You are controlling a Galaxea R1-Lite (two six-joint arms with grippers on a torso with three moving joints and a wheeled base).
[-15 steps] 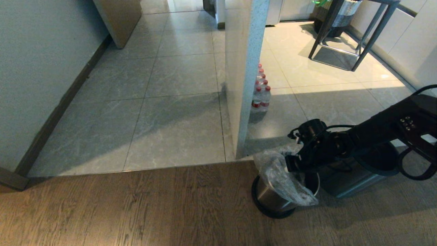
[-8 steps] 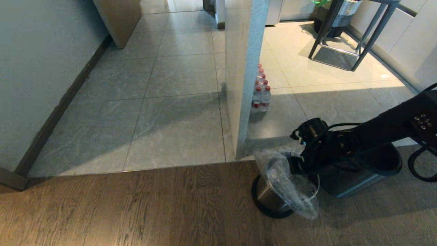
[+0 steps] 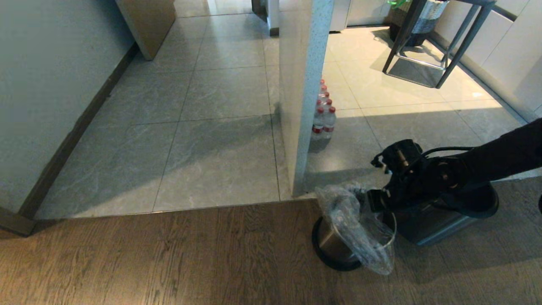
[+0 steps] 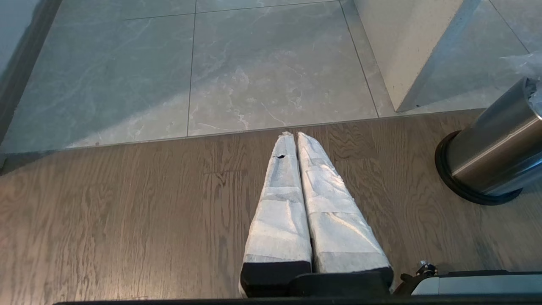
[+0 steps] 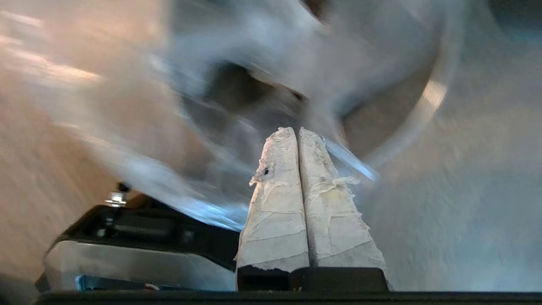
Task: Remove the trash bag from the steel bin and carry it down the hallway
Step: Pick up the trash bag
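The steel bin stands on the wood floor beside the wall end, and it also shows in the left wrist view. The clear, crinkly trash bag bulges out of its mouth and droops over the near rim. My right gripper is at the bag's far top edge. In the right wrist view its taped fingers are pressed shut with blurred plastic film stretching off the tips. My left gripper hangs shut and empty over the wood planks, left of the bin. The hallway of grey tiles runs ahead.
The bin's steel sleeve with its black rim stands upright just right of the bin. A white wall end rises beside it, with a pack of red-capped water bottles at its foot. Dark table legs stand far right.
My right gripper has moved right and a little up, staying shut. The bag has stayed at the bin, and its lower end now droops further over the bin's near rim.
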